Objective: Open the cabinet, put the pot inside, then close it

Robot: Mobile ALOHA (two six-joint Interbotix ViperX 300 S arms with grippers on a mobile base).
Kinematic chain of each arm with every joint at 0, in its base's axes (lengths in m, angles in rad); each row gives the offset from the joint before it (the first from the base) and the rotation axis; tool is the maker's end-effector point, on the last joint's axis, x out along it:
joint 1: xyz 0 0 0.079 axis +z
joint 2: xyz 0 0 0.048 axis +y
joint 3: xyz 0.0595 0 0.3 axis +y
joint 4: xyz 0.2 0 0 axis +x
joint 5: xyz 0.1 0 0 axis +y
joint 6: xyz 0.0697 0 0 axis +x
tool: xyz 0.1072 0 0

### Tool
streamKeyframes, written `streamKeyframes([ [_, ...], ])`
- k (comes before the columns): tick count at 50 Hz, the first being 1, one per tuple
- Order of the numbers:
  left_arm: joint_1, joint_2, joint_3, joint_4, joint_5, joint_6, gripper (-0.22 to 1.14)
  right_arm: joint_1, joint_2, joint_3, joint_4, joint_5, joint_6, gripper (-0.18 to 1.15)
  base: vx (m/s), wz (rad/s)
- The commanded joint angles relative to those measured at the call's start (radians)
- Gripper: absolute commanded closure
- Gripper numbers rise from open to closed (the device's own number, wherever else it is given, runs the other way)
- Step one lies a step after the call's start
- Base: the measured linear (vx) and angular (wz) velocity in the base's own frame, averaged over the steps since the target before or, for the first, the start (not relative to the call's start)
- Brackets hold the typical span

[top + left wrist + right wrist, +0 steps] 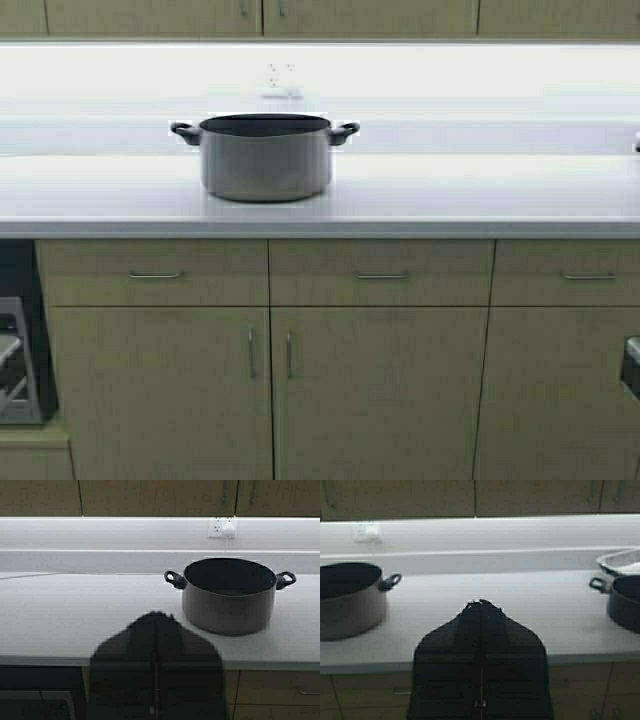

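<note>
While both grippers (pixel 156 617) (pixel 481 605) hover pinched — pot (pixel 265 158) untouched.

The cabinet (pixel 270 390) doors are shut and unblocked in front; bare countertop (pixel 480 190) surrounds the pot (pixel 265 155).

A strip of light under the upper cupboards washes the white back wall (pixel 450 75) into glare. The tan wood-grain lower cabinet (pixel 270 390) sits dimmer, and all three views look soft
</note>
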Motion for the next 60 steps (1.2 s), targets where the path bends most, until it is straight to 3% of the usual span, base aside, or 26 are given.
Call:
streamKeyframes([
  [1, -0.009, 0.012, 0.005, 0.006, 0.006, -0.014, 0.93, 0.006, 0.008, -0.003, 0.0, 0.003, 0.006, 0.92, 0.04, 0.02],
  [5, -0.011, 0.015, 0.003, 0.005, 0.006, -0.014, 0.85, 0.006, 0.008, -0.002, -0.002, 0.008, 0.008, 0.89, 0.05, 0.05],
  [60, -0.011, 0.067, 0.012, 0.002, 0.006, -0.031, 0.89, 0.006, 0.012, -0.002, -0.002, 0.041, 0.048, 0.91, 0.25, 0.07],
])
